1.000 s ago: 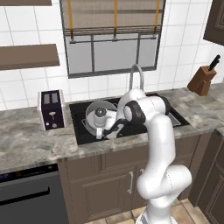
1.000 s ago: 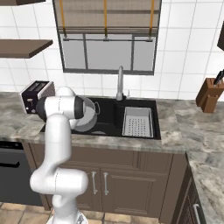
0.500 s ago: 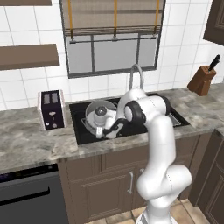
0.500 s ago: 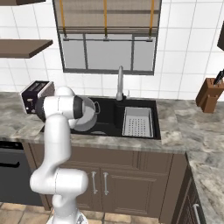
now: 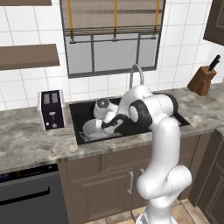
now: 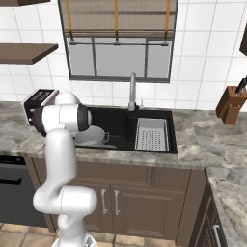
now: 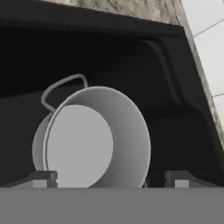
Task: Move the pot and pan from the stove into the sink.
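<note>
Partly arm-hidden: pot (image 5: 94,129) in sink (image 5: 83,114).

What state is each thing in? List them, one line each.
pot: in the sink, upright, mouth toward the hand camera, not held
pincer: open, fingertips either side of the pot, clear of it
sink: holds the pot in its left part
faucet: no water running
toaster: upright on the counter, slots empty

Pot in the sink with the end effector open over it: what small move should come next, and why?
Probably lift straight up and back out of the sink. The pot lies in the black basin, and the end effector has its fingers spread on either side of it without holding it, so this placement looks done.
</note>
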You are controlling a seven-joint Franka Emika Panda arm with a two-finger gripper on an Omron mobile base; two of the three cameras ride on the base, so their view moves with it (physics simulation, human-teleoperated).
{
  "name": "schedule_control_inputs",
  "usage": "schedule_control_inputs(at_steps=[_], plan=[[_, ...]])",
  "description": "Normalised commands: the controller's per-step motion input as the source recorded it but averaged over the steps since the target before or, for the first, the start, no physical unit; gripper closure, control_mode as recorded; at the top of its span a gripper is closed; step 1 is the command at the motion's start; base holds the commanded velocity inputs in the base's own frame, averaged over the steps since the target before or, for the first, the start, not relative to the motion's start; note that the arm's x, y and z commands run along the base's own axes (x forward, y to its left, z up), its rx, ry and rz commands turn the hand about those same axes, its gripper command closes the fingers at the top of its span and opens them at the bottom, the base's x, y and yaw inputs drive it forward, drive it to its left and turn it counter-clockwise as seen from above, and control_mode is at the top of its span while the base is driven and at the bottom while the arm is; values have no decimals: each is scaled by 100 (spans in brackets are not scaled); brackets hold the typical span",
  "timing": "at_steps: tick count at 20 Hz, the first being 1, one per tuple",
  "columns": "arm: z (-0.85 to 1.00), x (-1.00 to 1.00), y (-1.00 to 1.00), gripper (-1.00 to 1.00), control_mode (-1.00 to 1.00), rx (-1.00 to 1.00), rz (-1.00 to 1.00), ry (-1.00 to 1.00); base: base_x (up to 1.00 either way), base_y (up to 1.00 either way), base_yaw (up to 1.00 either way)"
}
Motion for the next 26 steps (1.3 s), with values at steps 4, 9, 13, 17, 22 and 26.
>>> schedule_control_inputs(at_steps=[4, 9, 13, 17, 22, 26], plan=[[90, -1, 0, -100, -100, 4, 0, 0, 0, 0, 0], [81, -22, -8, -100, -100, 2, 0, 3, 0, 0, 0], [60, -46, -28, -100, -100, 0, 0, 4, 0, 0, 0], [52, -51, -44, -100, -100, 1, -2, 6, 0, 0, 0], [55, -52, -47, -100, -100, 0, -3, 8, 0, 0, 0], [60, -53, -45, -100, -100, 0, -4, 9, 0, 0, 0]])
